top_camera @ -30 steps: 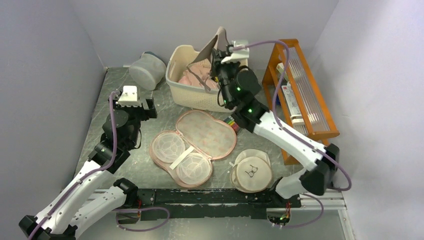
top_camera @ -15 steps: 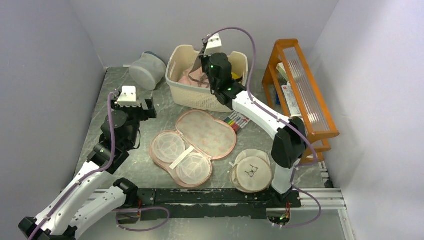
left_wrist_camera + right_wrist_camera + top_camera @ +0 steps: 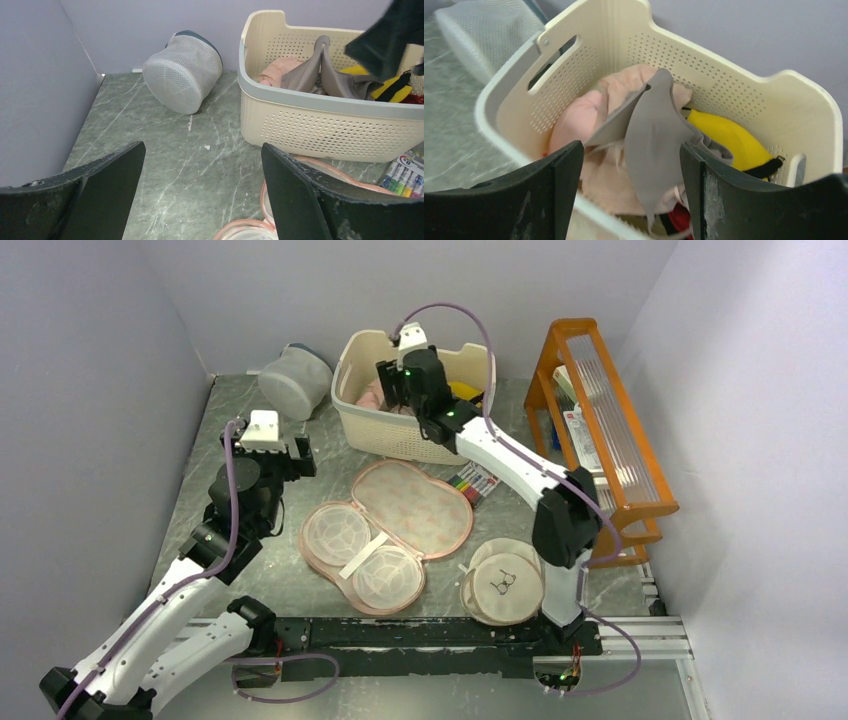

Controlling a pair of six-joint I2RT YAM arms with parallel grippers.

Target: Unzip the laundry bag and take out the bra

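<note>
The laundry bag lies unzipped and spread flat in the middle of the table, its mesh-cupped half toward the front. The taupe bra lies folded in the cream basket on pink clothes, and it also shows in the left wrist view as the bra. My right gripper hangs open just above it, at the basket's left part, holding nothing. My left gripper stands wide open and empty over bare table left of the bag.
A grey mesh drum bag lies at the back left. An orange rack lines the right side. A round cream pouch with a glasses drawing sits front right. Markers lie beside the basket. A yellow item is in the basket.
My right arm swung left over the basket and lowered, then its jaws opened and let the bra go into the basket. The left arm stayed put.
</note>
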